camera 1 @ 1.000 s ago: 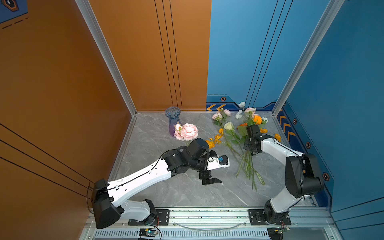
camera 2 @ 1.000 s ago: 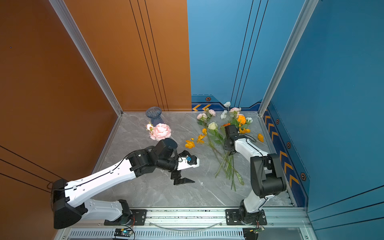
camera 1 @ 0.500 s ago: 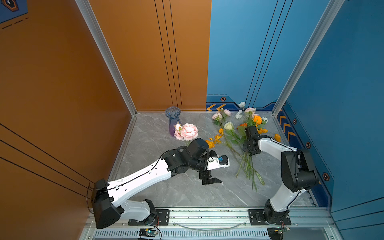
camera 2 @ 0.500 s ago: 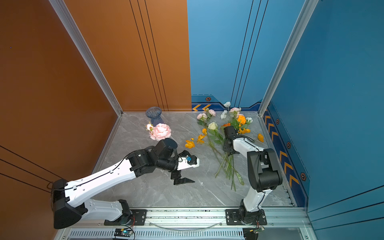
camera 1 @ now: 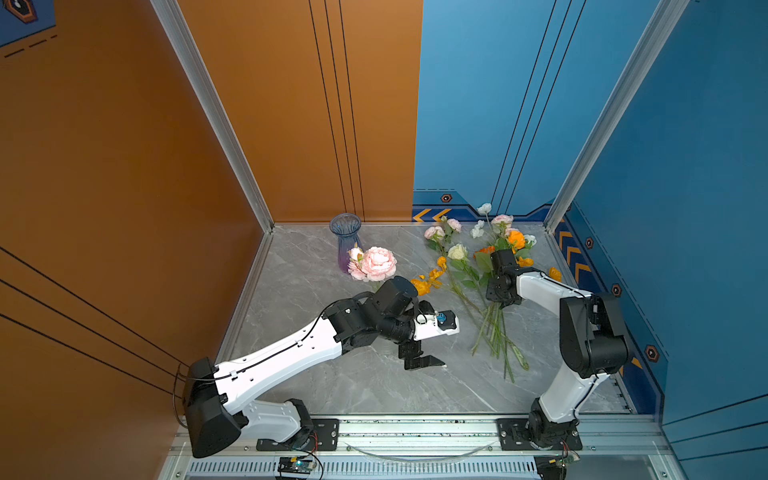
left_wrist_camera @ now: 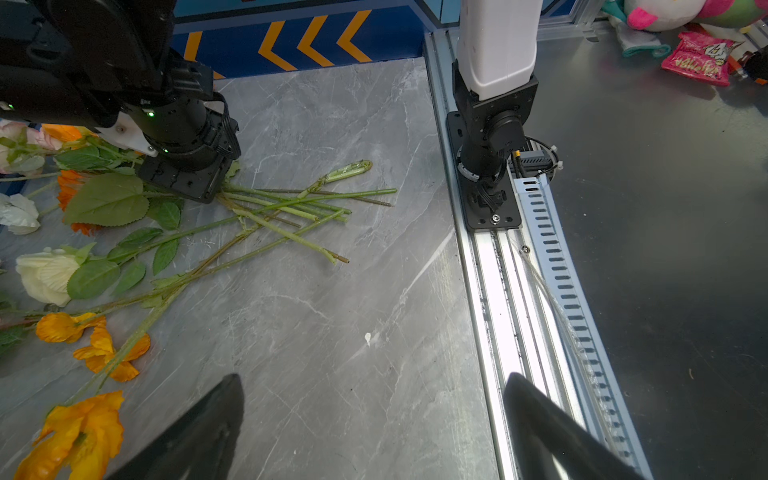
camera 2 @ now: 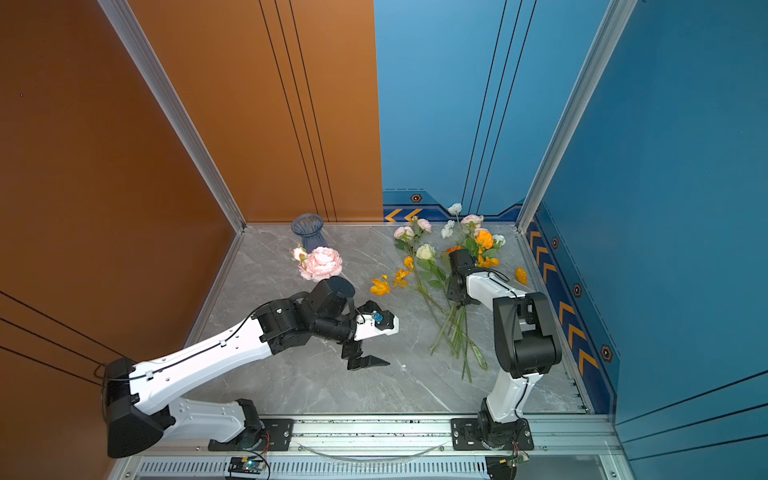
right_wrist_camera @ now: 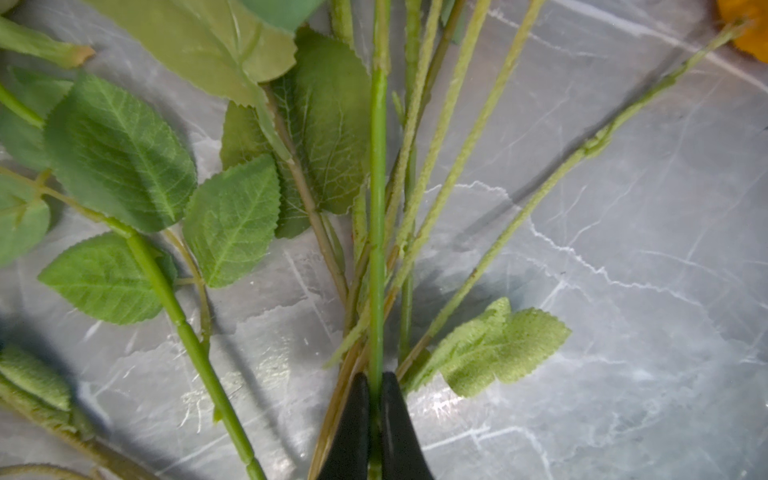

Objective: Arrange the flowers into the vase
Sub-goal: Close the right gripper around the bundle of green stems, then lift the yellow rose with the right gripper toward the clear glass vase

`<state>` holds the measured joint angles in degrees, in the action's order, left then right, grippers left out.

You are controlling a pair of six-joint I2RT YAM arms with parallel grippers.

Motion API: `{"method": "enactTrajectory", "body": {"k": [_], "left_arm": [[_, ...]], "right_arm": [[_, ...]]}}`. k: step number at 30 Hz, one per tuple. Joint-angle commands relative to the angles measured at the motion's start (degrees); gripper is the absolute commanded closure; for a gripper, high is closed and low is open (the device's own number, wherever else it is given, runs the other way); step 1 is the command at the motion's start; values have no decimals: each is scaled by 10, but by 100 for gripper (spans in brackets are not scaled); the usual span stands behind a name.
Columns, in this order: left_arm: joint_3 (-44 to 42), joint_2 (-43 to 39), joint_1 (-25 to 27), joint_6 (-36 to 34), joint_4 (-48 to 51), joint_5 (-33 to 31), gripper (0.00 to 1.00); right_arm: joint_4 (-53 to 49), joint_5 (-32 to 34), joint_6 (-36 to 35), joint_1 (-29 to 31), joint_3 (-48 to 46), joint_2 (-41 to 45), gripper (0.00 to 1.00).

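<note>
Flowers (camera 1: 482,262): loose bunch lying flat on the marble table (camera 1: 316,386), well apart from the upright glass vase (camera 1: 345,237) and to its right in both top views, blooms toward the back wall, cut ends fanned toward the front rail. Large pink bloom (camera 1: 377,262) separate from the bunch, just beside the vase foot; contact with the glass not to be told. Judged light and springy, probably artificial, from the felted stems and cloth-like serrated leaves. Petals soft and easily crushed. Stems thin, likely stiff enough to lift from one point, yet apt to swing and to drag crossed neighbours along. Best taken on bare stem below the leaves, never at the bloom. Right gripper (right_wrist_camera: 376,388): jaws closed to a slit on one smooth green stem (right_wrist_camera: 377,199) where the stems cross, right of the vase and well apart from it. Left gripper (left_wrist_camera: 373,380): jaws spread wide, nothing between them, over bare table in front of the vase, near the cut ends. No brand or label on flowers or vase. Orange chevrons (camera 1: 422,215) on the blue skirting near the vase, without words. Pink snack packet (left_wrist_camera: 698,62) beyond the table edge in the left wrist view, lettering upside down and not legible.
</note>
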<state>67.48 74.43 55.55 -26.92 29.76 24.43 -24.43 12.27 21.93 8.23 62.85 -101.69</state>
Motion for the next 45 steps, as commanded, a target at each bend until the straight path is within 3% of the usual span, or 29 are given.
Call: {"method": "enactTrajectory", "body": {"k": [1,7,15,28,35,40,45], "left_arm": [[-7,-8,6,9,-5,6,2],[-8,-16,6,10,-5,7,2],[-8,-39,3,12,-5,15,2],[-16,-85,-19,16,-16,17,2],[-47,-147,-13,0,-15,-37,2],[-108,-220,-10,24,-16,-72,2],[-167,-315,-9,48,-23,-132,2]], "right_arm": [[-1,-1,-11,-2,12,-6,96],[-1,-16,-37,7,7,22,100],[-16,14,-36,30,-10,112,100],[-33,-12,-35,50,-19,272,100],[107,-110,9,99,-68,370,100],[201,-86,23,169,-88,413,100],[285,-42,-6,263,-71,401,100]]}}
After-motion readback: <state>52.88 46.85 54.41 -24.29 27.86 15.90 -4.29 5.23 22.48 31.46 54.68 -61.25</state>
